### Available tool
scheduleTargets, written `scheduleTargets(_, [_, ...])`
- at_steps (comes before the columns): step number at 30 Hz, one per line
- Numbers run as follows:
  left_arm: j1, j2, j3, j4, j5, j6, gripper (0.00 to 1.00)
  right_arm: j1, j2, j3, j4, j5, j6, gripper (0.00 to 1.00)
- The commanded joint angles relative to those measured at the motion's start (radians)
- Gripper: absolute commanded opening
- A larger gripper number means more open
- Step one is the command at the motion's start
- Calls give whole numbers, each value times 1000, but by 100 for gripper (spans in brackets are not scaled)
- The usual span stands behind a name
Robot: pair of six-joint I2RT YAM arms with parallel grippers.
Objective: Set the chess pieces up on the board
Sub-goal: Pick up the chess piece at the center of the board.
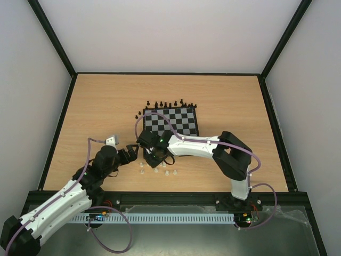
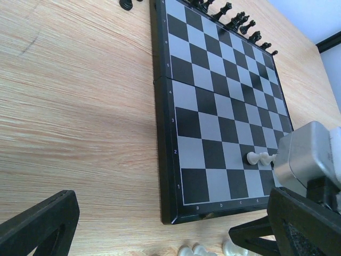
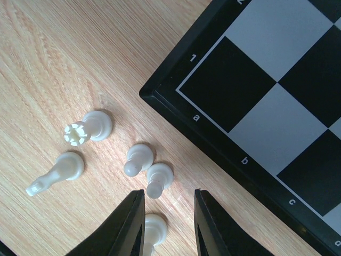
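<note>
1. Left gripper [image 1: 132, 153], left of board [image 3: 266, 122]: fingers spread, empty.
2. White pieces [image 3: 139, 160] lie just off board's near edge; one pawn [image 3: 153, 229] sits beyond the right gripper [image 3: 168, 196] fingers.
3. Right gripper, spread, not yet pinching: centre on pawn, close gently, lift straight, sparing neighbours.

Board [image 1: 171, 120]: black and pale silver-grey checks; black border with thin white line, white letters and numerals.
Black chess pieces [image 1: 170, 103]: solid black.
Cream-white chess pieces [image 3: 141, 160]: glossy, plain whitish-cream.
Table [image 1: 101, 112]: light tan wood grain with fine darker streaks.
Arms [image 1: 194, 144]: white shells, black joints, one green light.
Cables [image 1: 88, 152]: lilac.
Left gripper [image 1: 132, 153], right gripper [image 3: 168, 198]: black.
Walls [image 1: 32, 106]: pale grey-white; frame bars black.
</note>
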Motion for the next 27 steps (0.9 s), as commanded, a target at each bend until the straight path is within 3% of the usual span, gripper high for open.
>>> scheduleTargets(1, [6, -24, 4, -29, -13, -4, 99, 6, 21, 20, -58, -4, 5, 27])
scheduleTargets(27, [8, -44, -12, -36, -17, -7, 100, 8, 56, 10, -29, -16, 13, 27])
